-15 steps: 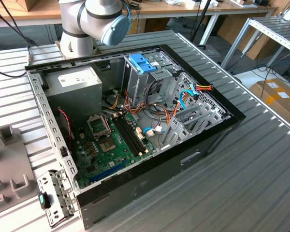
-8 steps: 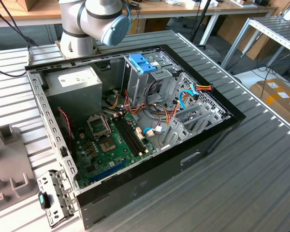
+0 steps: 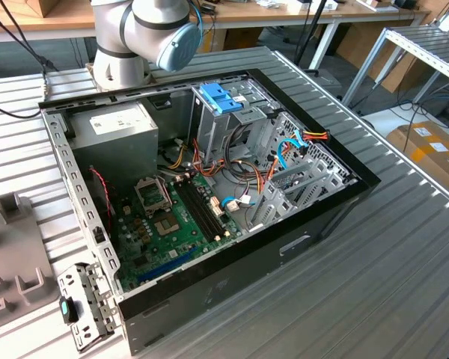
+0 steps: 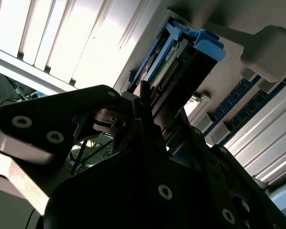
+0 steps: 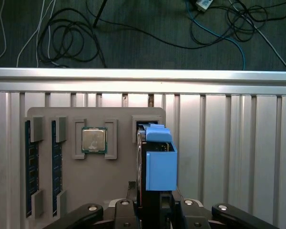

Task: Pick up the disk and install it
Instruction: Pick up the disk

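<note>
One disk (image 5: 144,164) stands on end in a slot of the grey tray (image 5: 114,186). Your gripper (image 5: 154,210) sits around its upper end; you cannot tell if it squeezes yet. Hold the flat sides square and keep the disk in line with the slot, so the blue rail (image 5: 162,174) does not catch. The tray lies on a ribbed metal table (image 5: 238,143), close to its edge, with loose cables (image 5: 71,36) on the dark floor beyond. The open computer case (image 3: 232,292) lies in the middle of the exterior view.
</note>
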`<action>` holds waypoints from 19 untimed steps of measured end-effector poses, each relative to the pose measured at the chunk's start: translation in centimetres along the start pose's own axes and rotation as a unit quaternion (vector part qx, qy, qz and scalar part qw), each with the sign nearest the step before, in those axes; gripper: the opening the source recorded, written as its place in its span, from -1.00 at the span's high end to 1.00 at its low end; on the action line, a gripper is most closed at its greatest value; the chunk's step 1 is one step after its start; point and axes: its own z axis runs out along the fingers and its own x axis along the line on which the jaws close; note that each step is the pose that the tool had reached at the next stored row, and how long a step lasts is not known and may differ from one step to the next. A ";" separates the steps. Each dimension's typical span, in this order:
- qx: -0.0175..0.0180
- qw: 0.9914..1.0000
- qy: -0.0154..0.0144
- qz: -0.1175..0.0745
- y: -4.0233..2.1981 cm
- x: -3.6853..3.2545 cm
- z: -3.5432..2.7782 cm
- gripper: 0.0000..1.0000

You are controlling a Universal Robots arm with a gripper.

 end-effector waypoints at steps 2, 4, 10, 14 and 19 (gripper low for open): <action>0.000 1.000 0.000 0.000 0.00 0.00 0.00 0.30; 0.000 1.000 0.000 0.000 0.00 0.00 0.00 0.30; 0.000 1.000 -0.001 0.000 0.00 0.00 0.00 0.30; 0.000 1.000 -0.001 0.003 0.00 0.00 0.00 0.30; 0.000 1.000 -0.001 0.014 0.00 0.00 0.00 0.30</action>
